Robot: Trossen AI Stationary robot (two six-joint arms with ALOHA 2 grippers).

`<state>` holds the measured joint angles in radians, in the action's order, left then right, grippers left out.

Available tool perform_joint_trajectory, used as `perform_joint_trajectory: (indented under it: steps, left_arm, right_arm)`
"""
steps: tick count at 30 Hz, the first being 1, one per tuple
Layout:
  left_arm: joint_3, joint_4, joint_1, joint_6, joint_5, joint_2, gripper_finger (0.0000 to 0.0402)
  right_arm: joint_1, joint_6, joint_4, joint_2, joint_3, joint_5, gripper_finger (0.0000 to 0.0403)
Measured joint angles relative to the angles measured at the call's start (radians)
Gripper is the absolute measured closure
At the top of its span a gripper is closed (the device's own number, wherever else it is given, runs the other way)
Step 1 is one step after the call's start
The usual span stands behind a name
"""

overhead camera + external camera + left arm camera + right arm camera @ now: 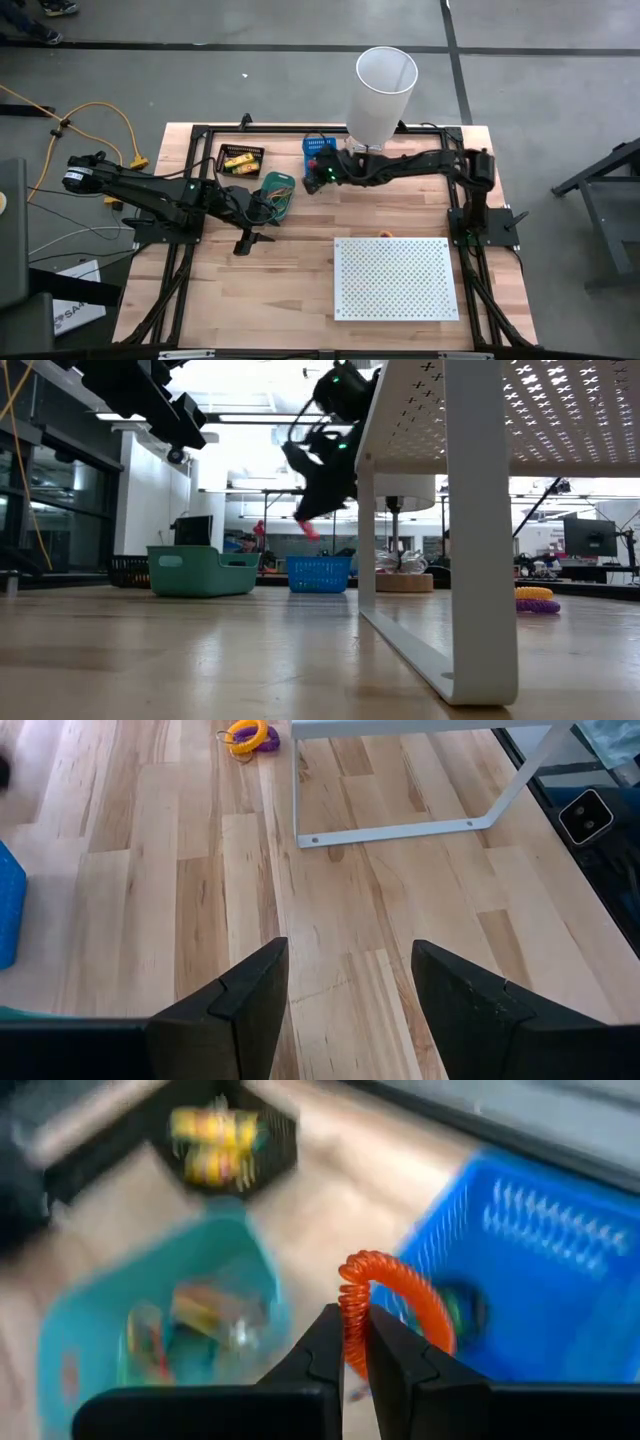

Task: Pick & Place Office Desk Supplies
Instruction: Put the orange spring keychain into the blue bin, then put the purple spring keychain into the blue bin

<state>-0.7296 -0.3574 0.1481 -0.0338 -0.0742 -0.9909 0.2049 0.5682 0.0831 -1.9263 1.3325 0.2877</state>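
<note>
Fingers of the right gripper [347, 1342] are clamped on an orange coiled loop [385, 1305], which arches up from between them. Beyond the fingertips sit a blue basket [540, 1270] to one side, a teal bin [150, 1310] to the other, and a black tray [225, 1135] with yellow packs [215, 1140] farther off. The left gripper [350, 1000] hangs spread and empty above bare wooden table [200, 900].

Pale smooth wooden table [200, 920], blue plastic mesh basket [560, 1260]
</note>
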Motion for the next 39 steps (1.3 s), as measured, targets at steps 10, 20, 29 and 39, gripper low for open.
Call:
perform_joint_trajectory:
  steps: [10, 20, 29, 39]
  left_arm:
    - [0.0, 0.008, 0.0, 0.0, 0.0, 0.0, 0.0195]
    - [0.0, 0.008, 0.0, 0.0, 0.0, 0.0, 0.0195]
    - [0.0, 0.008, 0.0, 0.0, 0.0, 0.0, 0.0195]
    - [0.0, 0.008, 0.0, 0.0, 0.0, 0.0, 0.0195]
  right_arm:
    - [0.031, -0.005, 0.034, -0.077, 0.026, 0.074, 0.0385]
    - [0.031, 0.009, 0.051, -0.078, 0.024, 0.104, 0.0384]
    - [0.031, 0.014, 0.055, -0.078, 0.024, 0.104, 0.0341]
    - [0.031, 0.037, 0.056, -0.078, 0.025, 0.093, 0.0323]
